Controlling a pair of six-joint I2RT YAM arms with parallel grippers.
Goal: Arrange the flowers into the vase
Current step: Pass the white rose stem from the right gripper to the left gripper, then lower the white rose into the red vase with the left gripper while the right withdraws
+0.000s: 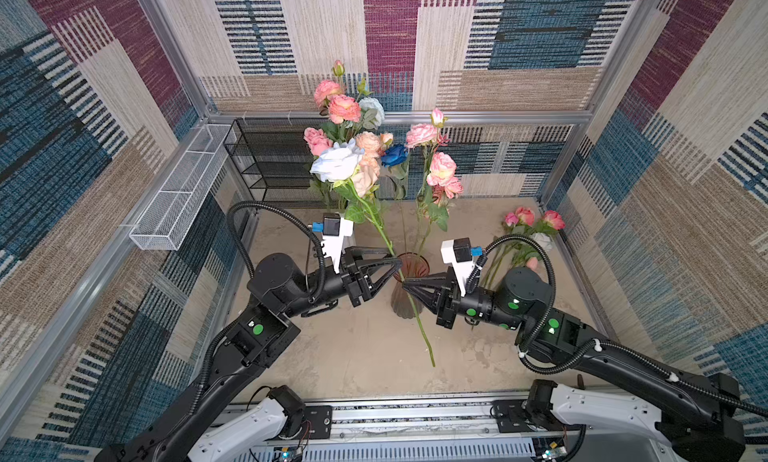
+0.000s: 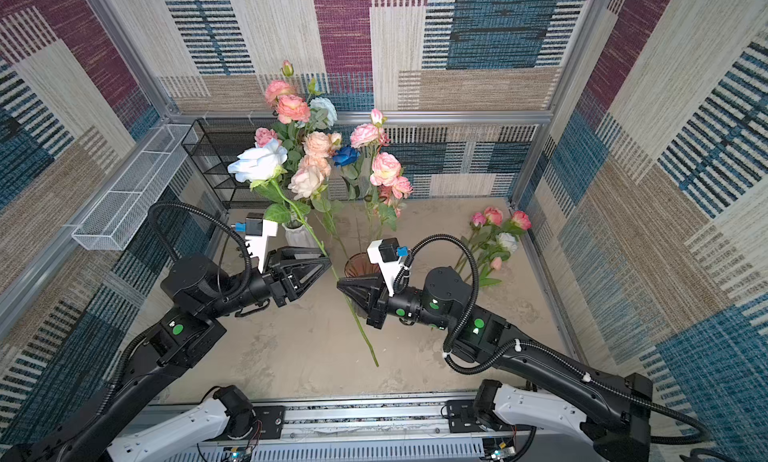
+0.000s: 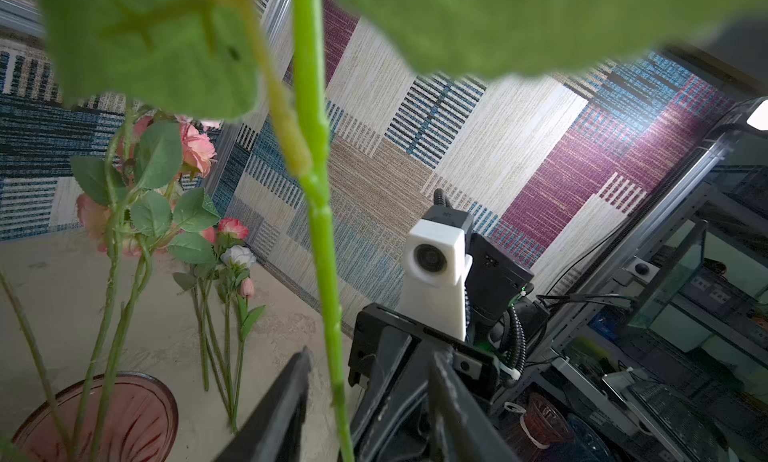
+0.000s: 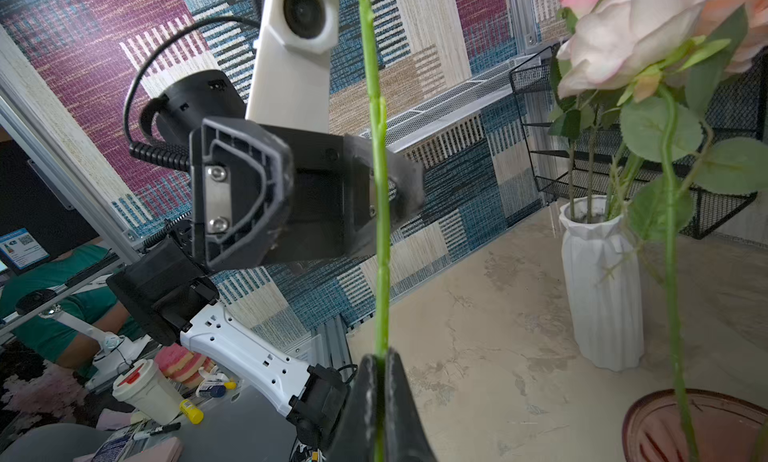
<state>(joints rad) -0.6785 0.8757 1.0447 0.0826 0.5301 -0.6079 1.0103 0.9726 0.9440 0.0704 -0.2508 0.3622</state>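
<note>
My right gripper (image 1: 405, 282) (image 4: 381, 358) is shut on the green stem (image 4: 380, 231) of a white, pale-blue-tinged rose (image 1: 336, 162) (image 2: 257, 165), one of the flowers. The stem slants up to the left, and its lower end (image 1: 432, 362) hangs in front of the pink glass vase (image 1: 415, 261) (image 4: 727, 422). My left gripper (image 1: 397, 260) (image 3: 372, 356) is open, with the same stem (image 3: 332, 347) between its fingers, just above the right grip. The pink vase holds a dark blue rose (image 1: 394, 155) and pink roses (image 1: 441, 169). More flowers (image 1: 528, 227) (image 3: 232, 248) lie on the table at the right.
A white ribbed vase (image 4: 598, 281) (image 2: 297, 235) full of pink and peach roses (image 1: 345, 108) stands behind my left gripper. A black wire rack (image 1: 266, 160) and a white mesh basket (image 1: 183, 190) hang on the back-left walls. Patterned walls close in three sides.
</note>
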